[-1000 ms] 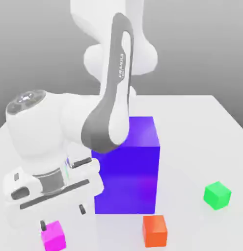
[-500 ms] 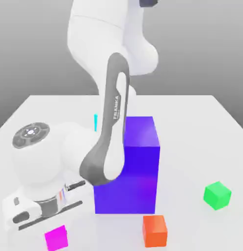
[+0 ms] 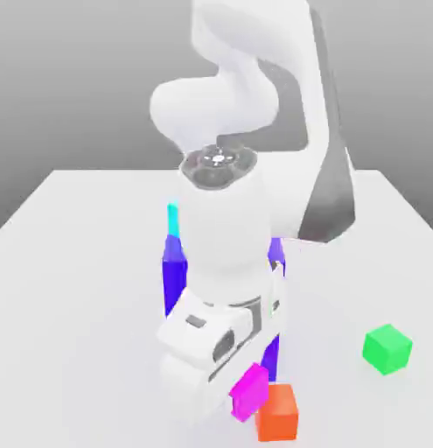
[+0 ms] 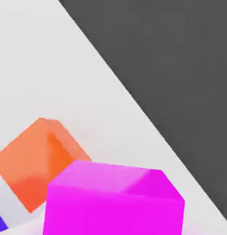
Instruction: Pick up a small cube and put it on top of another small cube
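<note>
Exterior view: the white arm (image 3: 228,219) bends down over the middle of the white table (image 3: 71,262), its hand low at the front.
Gripper: the gripper (image 3: 246,395) sits at the end of the hand, its fingers pressed in on the magenta cube (image 3: 250,391), which it pinches.
Magenta cube: tilted, held at the hand's tip, lifted off the table and just beside the orange cube (image 3: 277,411), on the side of the exterior view's left and slightly above it.
Green cube: the green cube (image 3: 387,348) rests on the table toward the exterior view's right, well apart from the held cube and from the hand.
Orange cube: stands on the table at the front, next to the foot of the blue-purple block (image 3: 174,271).
Blue-purple block: tall, mostly hidden behind the arm, with strips of it showing on either side.
Cyan cube: a sliver of the cyan cube (image 3: 173,219) peeks out on top of the block.
Hand view: magenta cube (image 4: 113,199) close under the camera, orange cube (image 4: 37,160) behind it on the table (image 4: 55,69), whose edge runs diagonally against dark ground.
</note>
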